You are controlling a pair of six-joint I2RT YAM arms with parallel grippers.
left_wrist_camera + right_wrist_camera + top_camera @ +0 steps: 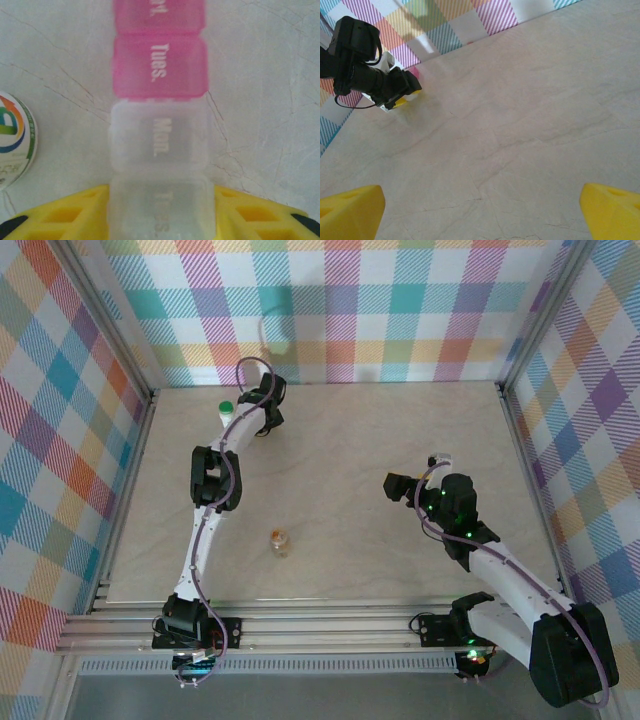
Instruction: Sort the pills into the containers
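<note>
My left gripper [160, 220] is closing on the pill box [159, 145], its yellow fingers at both long sides of a clear end compartment. Clear lids marked with weekdays lead to pink lids further out. The box lies flat on the table at the far left, under the left gripper [268, 420]. The white bottle with the green cap [227, 410] stands just left of it, and its label [12, 140] is at the left edge of the wrist view. The small amber bottle [279, 541] stands alone nearer the front. My right gripper [400, 485] hangs open over bare table. The pills are out of view.
Plaid walls close the table on the left, back and right, with metal posts at the corners. The left arm's wrist [365, 70] sits at the far corner in the right wrist view. A metal rail [320, 625] runs along the front edge.
</note>
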